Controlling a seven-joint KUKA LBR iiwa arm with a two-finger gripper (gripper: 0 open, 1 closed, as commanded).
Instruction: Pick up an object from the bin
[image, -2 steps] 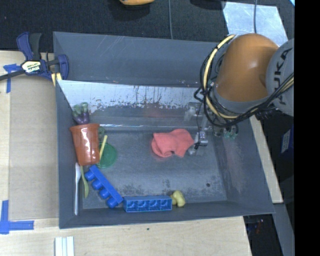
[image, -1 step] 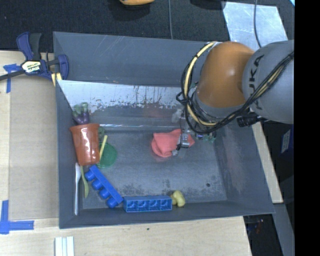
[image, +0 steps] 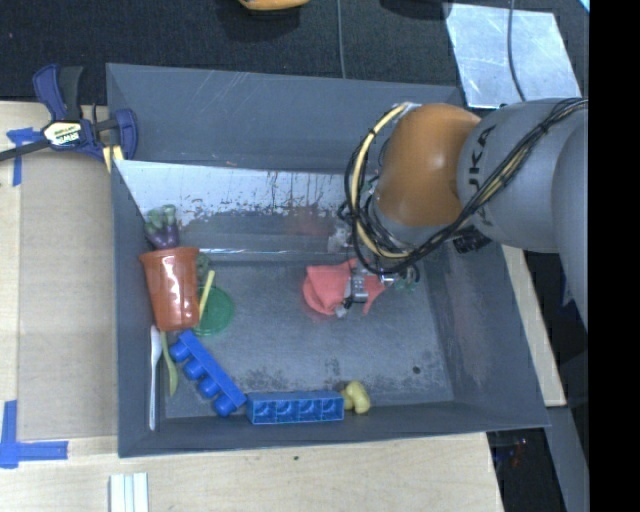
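One purple-and-green thing (image: 160, 225): tucked into the far left corner, just above the cup; too small to name; probably rolled there and stopped by the wall.
One orange cup (image: 172, 288): apparently on its side along the left wall, rim toward the far side; likely resting where the sloped wall stops it.
One white stick (image: 154, 378): flat along the foot of the left wall, beside the nearer blue brick.
One green disc (image: 216, 313): flat on the floor, touching the cup's right side and partly hidden by it.
Two blue bricks: first blue brick (image: 205, 375) aslant from the cup's base toward the near wall; second blue brick (image: 296, 409) flat along the near wall; ends nearly meeting, studs up.
One yellow lump (image: 357, 398): just right of the second brick, against the near wall.
One pink soft thing (image: 324, 290): the task's thing by position; alone mid-floor, well apart from the clutter at the left; judged the easiest pick, with free floor all round.
One gripper (image: 352, 296): down at the pink thing's right part, pink visible on either side; claw open or clamped: cannot tell.
One bin (image: 475, 340): grey, sloped walls, probably why most things sit at its edges.
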